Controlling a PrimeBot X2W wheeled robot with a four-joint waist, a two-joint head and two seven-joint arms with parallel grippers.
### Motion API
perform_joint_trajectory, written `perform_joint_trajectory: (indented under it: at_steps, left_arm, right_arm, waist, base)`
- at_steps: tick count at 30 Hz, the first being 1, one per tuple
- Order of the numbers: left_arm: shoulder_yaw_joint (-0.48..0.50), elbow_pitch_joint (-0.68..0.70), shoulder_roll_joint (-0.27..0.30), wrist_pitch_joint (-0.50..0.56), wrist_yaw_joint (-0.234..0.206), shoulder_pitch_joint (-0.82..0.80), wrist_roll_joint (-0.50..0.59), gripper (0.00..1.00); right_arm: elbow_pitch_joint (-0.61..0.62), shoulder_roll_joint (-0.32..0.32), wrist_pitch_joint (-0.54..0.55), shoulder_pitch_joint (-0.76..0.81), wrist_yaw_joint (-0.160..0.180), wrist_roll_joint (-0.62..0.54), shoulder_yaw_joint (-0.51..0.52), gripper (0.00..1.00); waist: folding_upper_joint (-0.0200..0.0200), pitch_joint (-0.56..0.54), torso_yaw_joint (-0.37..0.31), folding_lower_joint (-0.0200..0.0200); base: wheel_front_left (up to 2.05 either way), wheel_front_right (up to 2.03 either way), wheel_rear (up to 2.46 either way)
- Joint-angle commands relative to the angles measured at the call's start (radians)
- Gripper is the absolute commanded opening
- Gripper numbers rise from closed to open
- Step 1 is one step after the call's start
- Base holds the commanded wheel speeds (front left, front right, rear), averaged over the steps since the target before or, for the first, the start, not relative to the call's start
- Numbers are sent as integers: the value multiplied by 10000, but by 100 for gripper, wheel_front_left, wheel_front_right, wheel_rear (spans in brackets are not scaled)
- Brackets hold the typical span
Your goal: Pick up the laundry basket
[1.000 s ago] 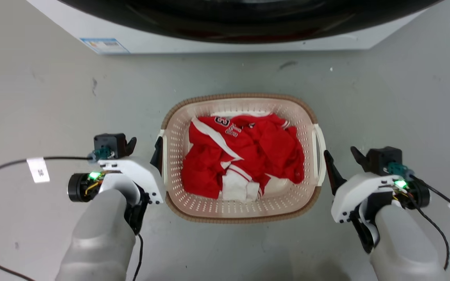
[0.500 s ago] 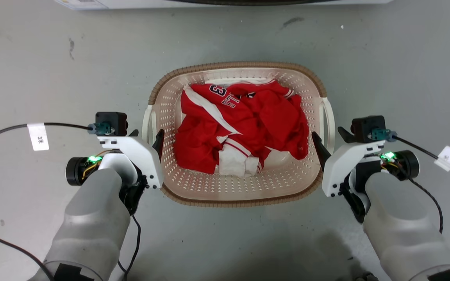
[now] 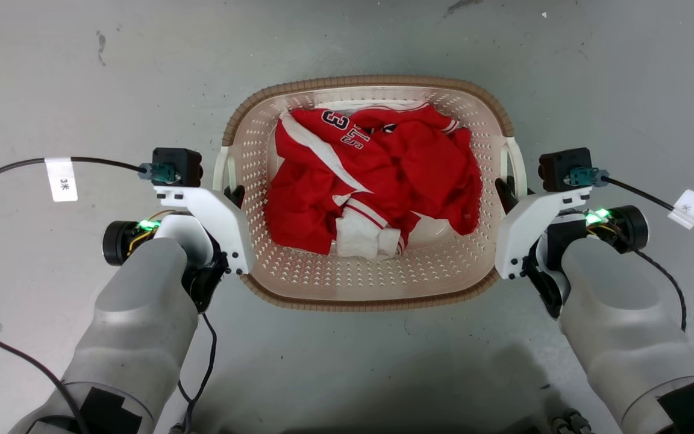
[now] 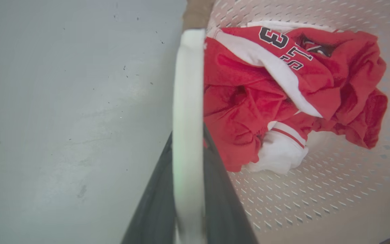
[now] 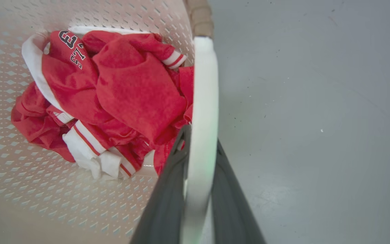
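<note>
The laundry basket (image 3: 371, 81), cream perforated plastic with a brown woven-look rim, sits on the grey floor between my arms and holds red and white clothes (image 3: 377, 181). My left gripper (image 3: 231, 194) is at its white left handle (image 3: 221, 169). In the left wrist view that handle (image 4: 188, 101) runs between the two dark fingers (image 4: 156, 203), which are closed against it. My right gripper (image 3: 505, 190) is at the right handle (image 3: 518, 166). In the right wrist view this handle (image 5: 203, 112) is likewise clamped between the fingers (image 5: 230, 200).
Bare grey floor (image 3: 52, 78) surrounds the basket on all sides. Black cables with white tags (image 3: 61, 179) trail from both wrists, the right tag (image 3: 687, 208) lying out to the right.
The camera has tilted down, so the washing machine has left the top of the picture. Both grippers have moved inward from beside the basket and closed on its side handles.
</note>
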State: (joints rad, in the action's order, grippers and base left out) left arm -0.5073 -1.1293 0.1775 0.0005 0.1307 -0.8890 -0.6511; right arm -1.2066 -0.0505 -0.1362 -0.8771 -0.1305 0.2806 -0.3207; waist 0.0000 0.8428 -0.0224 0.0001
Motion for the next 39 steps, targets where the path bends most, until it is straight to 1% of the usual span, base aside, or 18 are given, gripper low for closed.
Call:
perform_joint_trajectory:
  at_steps: [1, 7, 13, 21, 26, 32, 33, 39]
  left_arm:
    - [-105, 18, 41, -20, -6, -108, -124, 0]
    - [-646, -14, 19, 50, -4, -60, -642, 0]
    - [-1130, -138, -86, 385, -4, 115, -1192, 0]
    - [-1629, -307, -369, 1140, 18, 533, -2015, 0]
    - [-1885, -339, -420, 1448, 20, 858, -2434, 0]
    - [-2170, -363, -339, 1804, 21, 1140, -2837, 0]
    - [-2170, -363, -339, 1804, 21, 1140, -2837, 0]
    - [-2413, -403, -266, 2297, 22, 1331, -3207, 0]
  right_arm:
    - [-53, 12, -39, -187, -4, 107, -117, 0]
    - [-246, 13, -92, -144, -15, 356, -437, 0]
    - [-438, 24, 176, 184, -15, 713, -706, 0]
    - [-582, 66, 1382, 734, -16, 1386, -1155, 0]
    - [-634, 80, 2055, 1045, -18, 1691, -1444, 0]
    - [-668, 81, 2808, 1303, -19, 2026, -1733, 0]
    - [-668, 81, 2808, 1303, -19, 2026, -1733, 0]
    - [-706, 77, 3480, 1450, -18, 2313, -1914, 0]
  waist:
    - [0, -14, 2, -1]
    - [0, -201, 5, -1]
    - [0, -892, 26, -1]
    - [0, -2452, 54, -1]
    - [0, -3567, 28, -1]
    - [0, -4782, -10, -1]
    - [0, -4782, -10, -1]
    - [0, -5874, -21, -1]
  base:
    - [0, 0, 0]
    - [0, 0, 0]
    - [0, 0, 0]
    - [0, 0, 0]
    - [0, 0, 0]
    - [0, 0, 0]
    - [0, 0, 0]
    - [0, 0, 0]
